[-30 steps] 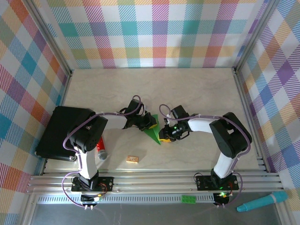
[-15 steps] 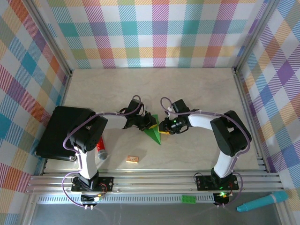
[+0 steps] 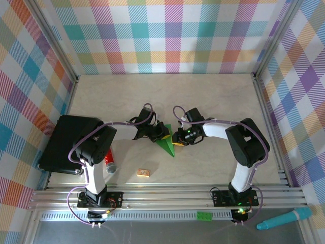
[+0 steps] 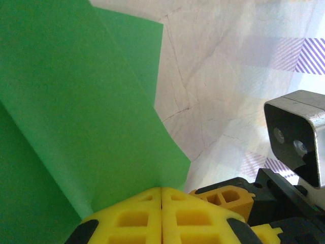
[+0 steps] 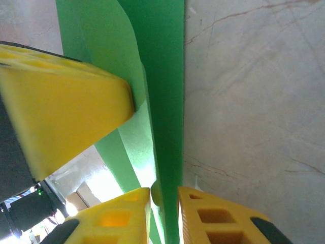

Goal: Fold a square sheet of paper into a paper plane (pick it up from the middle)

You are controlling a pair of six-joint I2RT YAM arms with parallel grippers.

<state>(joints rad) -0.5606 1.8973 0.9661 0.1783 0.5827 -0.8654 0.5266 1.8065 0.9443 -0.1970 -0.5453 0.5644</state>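
The square sheet of paper [image 3: 165, 145] is bright green and folded into a pointed wedge, its tip toward the near edge of the table. My left gripper [image 3: 161, 133] is shut on its upper left part; in the left wrist view the yellow fingers [image 4: 127, 218] meet on the green paper [image 4: 76, 101]. My right gripper [image 3: 176, 139] stands at the wedge's right side. In the right wrist view a folded edge of the paper [image 5: 165, 101] runs between its fingertips [image 5: 213, 216], which stand narrowly apart around it. The left gripper's finger [image 5: 61, 101] presses the paper from the left.
A black case [image 3: 68, 144] lies at the left edge, with a red-capped object [image 3: 108, 158] beside it. A small wooden block [image 3: 143, 173] sits near the front. Beyond the rail lie a green brick [image 3: 204, 216] and a teal pen [image 3: 284, 219].
My right gripper has moved farther back onto the paper's right edge, and its jaws have narrowed. The left gripper has kept its hold in the same place.
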